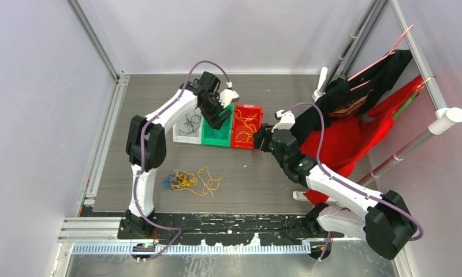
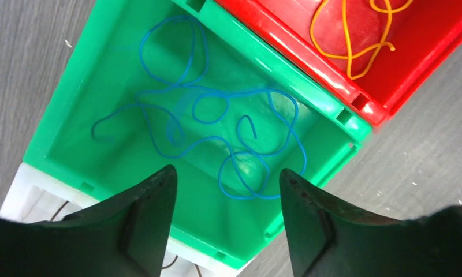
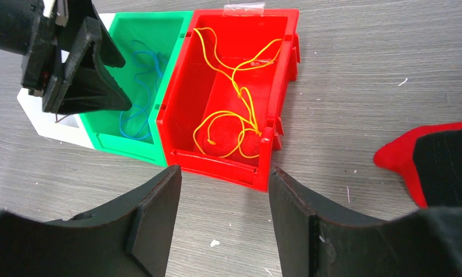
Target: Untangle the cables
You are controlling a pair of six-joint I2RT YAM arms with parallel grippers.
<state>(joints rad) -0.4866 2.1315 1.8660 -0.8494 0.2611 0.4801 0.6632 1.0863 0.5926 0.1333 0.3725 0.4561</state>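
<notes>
A tangle of yellow-orange, blue and dark cables lies on the table in front of the bins. My left gripper hangs open over the green bin, above loose blue cables, with nothing between its fingers. In the top view the left gripper is above the green bin. My right gripper is open and empty, just short of the red bin, which holds yellow cables. From above, the right gripper sits beside the red bin.
A white bin with dark cables stands left of the green one. Red and black clothes hang on a rack at the right, and a red cloth edge reaches the table near my right gripper.
</notes>
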